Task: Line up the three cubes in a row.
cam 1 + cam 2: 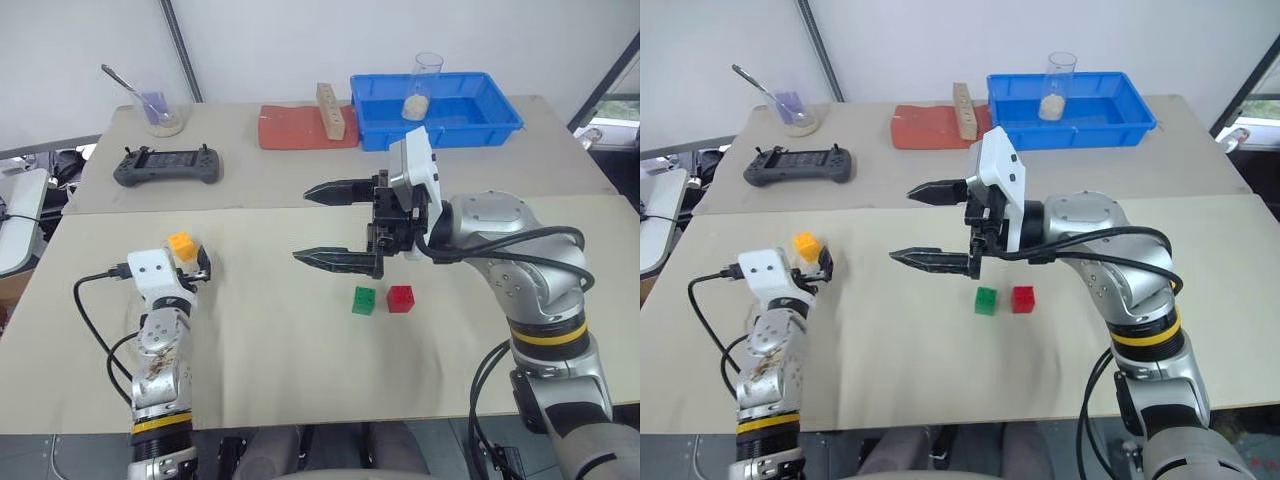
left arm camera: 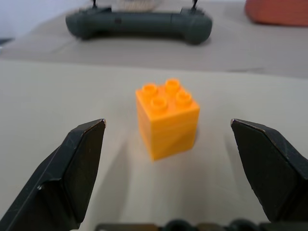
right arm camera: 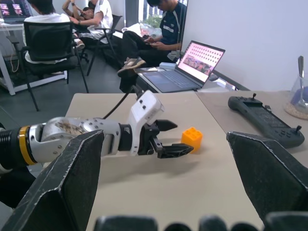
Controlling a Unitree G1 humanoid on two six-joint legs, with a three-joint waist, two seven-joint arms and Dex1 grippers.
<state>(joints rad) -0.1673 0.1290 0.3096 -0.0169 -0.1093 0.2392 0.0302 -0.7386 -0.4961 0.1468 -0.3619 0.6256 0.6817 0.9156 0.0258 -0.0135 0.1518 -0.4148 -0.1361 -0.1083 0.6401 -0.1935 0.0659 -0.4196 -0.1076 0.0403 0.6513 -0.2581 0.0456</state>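
Observation:
The orange-yellow cube (image 1: 180, 245) stands on the tan table at the left. My left gripper (image 3: 182, 137) is open, low and level just in front of it. In the left wrist view the cube (image 2: 167, 118) sits a little ahead of the two spread fingertips and touches neither. The green cube (image 1: 364, 300) and the red cube (image 1: 401, 298) rest side by side near the table's middle, a small gap between them. My right gripper (image 1: 300, 225) hovers open above the table, up and to the left of the green cube. It points left and holds nothing.
On the far table lie a dark game controller (image 1: 168, 165), a red mat (image 1: 290, 128) with a tall tan wooden block (image 1: 330, 110), a blue tray (image 1: 440, 132) holding a glass (image 1: 425, 85), and a cup with a spoon (image 1: 160, 112). People sit beyond the table's left end.

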